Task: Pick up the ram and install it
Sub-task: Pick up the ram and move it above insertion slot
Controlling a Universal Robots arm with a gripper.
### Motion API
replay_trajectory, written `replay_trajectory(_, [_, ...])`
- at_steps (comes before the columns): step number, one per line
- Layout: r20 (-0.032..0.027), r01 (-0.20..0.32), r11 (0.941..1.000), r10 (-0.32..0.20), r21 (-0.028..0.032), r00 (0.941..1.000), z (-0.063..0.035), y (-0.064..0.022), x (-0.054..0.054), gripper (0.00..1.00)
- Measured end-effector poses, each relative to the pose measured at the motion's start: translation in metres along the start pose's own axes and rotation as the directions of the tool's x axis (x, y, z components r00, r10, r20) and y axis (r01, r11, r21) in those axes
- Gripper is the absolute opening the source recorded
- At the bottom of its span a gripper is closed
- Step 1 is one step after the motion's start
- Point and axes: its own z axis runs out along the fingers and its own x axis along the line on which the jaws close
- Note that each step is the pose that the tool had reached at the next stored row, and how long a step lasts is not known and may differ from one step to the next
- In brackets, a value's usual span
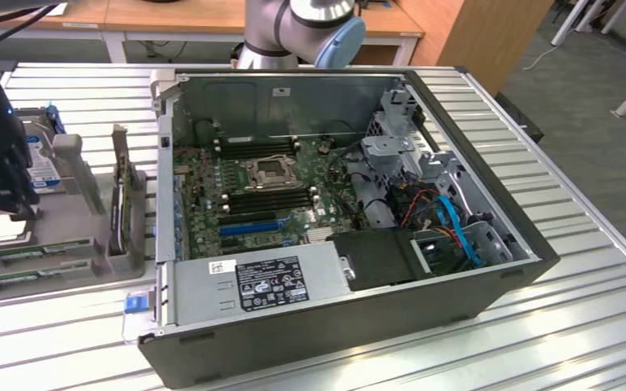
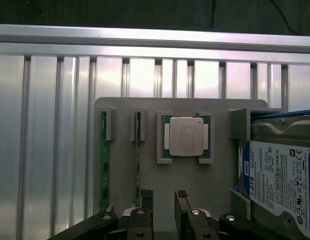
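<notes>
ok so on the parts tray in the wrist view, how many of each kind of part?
ram sticks: 2
processor: 1
hard drive: 1
total: 4

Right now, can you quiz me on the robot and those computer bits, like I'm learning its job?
1. True or false: the gripper is clamped on a ram stick.
2. What lies in the grey holder between the ram sticks and the hard drive? A) processor chip B) fan C) screwdriver
3. Fill in: the side of the computer case is ____ (open or shut).
Key: 1 false: the gripper is open and empty, and both sticks sit in their slots. 2 A. 3 open.
</notes>
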Motion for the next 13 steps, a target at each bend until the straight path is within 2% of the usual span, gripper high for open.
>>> replay_trajectory(6, [0.0000, 0.000, 1.0000, 0.000, 0.0000, 1.0000, 0.0059, -0.0003, 0.0002, 0.31])
replay_trajectory(13, [0.0000, 0.000, 1.0000, 0.000, 0.0001, 1.0000, 0.0062, -0.0002, 0.0004, 0.31])
